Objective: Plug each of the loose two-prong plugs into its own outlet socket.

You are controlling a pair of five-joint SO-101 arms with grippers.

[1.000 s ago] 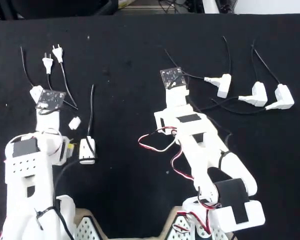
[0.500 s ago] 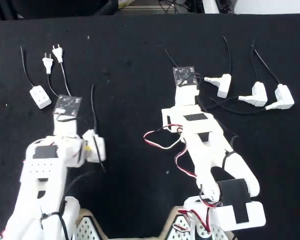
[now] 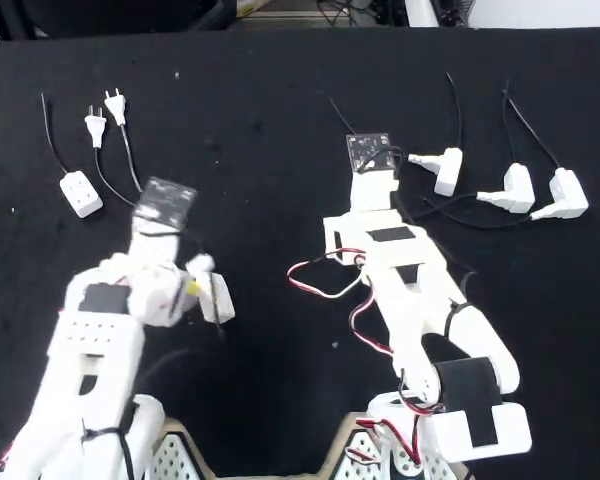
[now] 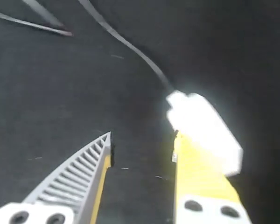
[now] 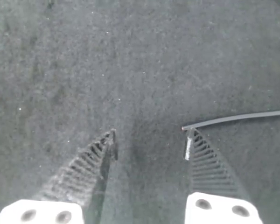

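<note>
My left gripper (image 4: 141, 140): jaws apart, nothing clamped. White socket block (image 4: 203, 133) at yellow jaw's tip, not between jaws; black cable (image 4: 126, 44) trails off across counter (image 4: 46, 93). My right gripper (image 5: 149, 140): jaws apart too, low over counter. Block likely light, hard, smooth plastic; may skid when nudged. Cable probably springy, could tug. Best hold: across body's flat sides, never cable.

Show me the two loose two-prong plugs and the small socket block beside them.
Farther plug (image 3: 113, 101): high view, white body.
Nearer plug (image 3: 96, 125): high view, white body.
Socket block (image 3: 80, 193): high view, top face.
</note>
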